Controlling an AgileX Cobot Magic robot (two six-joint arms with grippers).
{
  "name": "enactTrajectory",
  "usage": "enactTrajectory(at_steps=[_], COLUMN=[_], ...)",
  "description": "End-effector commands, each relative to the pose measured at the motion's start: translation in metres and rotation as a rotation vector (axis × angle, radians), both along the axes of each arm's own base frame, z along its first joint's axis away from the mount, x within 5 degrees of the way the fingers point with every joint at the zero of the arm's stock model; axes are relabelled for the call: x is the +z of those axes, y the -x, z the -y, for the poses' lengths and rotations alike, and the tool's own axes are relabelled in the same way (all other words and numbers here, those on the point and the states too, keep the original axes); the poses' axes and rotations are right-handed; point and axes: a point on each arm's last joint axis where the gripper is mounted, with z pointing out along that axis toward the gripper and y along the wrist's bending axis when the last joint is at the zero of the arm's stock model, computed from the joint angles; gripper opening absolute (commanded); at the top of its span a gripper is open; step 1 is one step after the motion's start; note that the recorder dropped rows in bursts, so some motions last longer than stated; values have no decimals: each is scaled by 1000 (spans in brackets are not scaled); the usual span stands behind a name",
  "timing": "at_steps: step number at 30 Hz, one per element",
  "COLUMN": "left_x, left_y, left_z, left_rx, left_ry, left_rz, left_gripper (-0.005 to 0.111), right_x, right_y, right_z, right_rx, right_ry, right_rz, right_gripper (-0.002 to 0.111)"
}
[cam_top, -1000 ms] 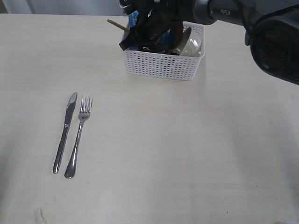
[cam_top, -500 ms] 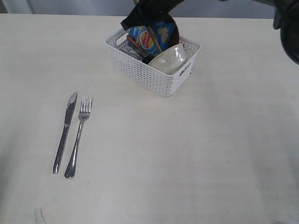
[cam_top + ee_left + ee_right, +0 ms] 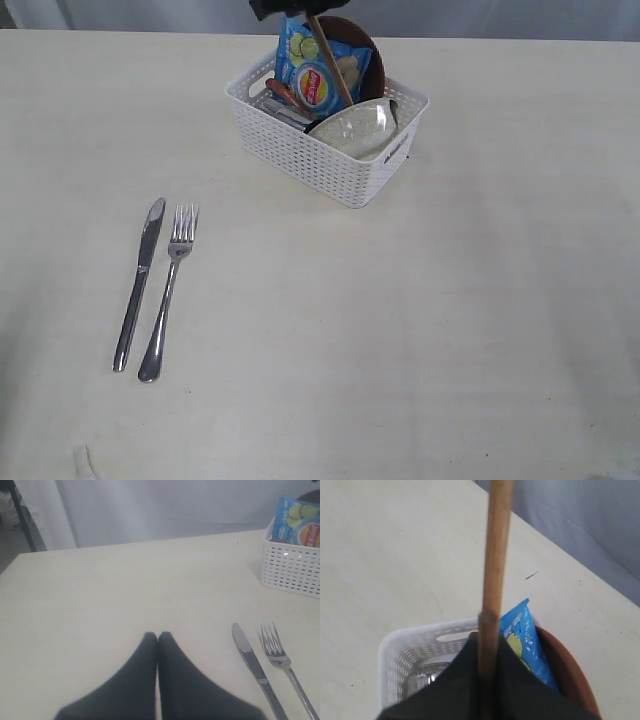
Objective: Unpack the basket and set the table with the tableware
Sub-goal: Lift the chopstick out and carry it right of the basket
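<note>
The white basket (image 3: pixel 330 150) stands at the back of the table (image 3: pixel 400 330). It holds a white bowl (image 3: pixel 355 128), a brown plate (image 3: pixel 372 48), a reddish wooden spoon (image 3: pixel 283 94) and a steel cup (image 3: pixel 427 677). My right gripper (image 3: pixel 489 640) hangs above the basket, shut on a wooden chopstick (image 3: pixel 495 555). The chopstick (image 3: pixel 332 62) slants down into the basket; I cannot tell whether one or two are held. Knife (image 3: pixel 140 280) and fork (image 3: pixel 170 290) lie side by side on the left. My left gripper (image 3: pixel 157 636) is shut and empty, over bare table beside the knife (image 3: pixel 252 662).
A blue chip bag (image 3: pixel 320 65) stands upright in the basket against the plate. The table's far edge runs just behind the basket, with a grey curtain (image 3: pixel 175 505) beyond it.
My right gripper closed on the chopstick and rose to the top edge of the exterior view. The basket turned from square-on to skewed. Knife and fork stayed put.
</note>
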Motion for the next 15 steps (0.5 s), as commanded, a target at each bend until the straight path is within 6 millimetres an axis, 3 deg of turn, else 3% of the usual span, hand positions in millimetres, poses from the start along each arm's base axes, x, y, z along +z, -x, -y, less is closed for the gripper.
enactTrajectory(at_steps=[1, 15], left_x=[-1, -1], left_y=[0, 0], left_z=[0, 0], left_rx=[-5, -5], left_ry=[4, 4], left_rz=[0, 0], left_gripper=[0, 0], right_x=[30, 73], right_y=[8, 26], right_z=[6, 14], right_rx=[1, 9], right_ry=[-30, -67], right_rz=[50, 102], right_gripper=[0, 0])
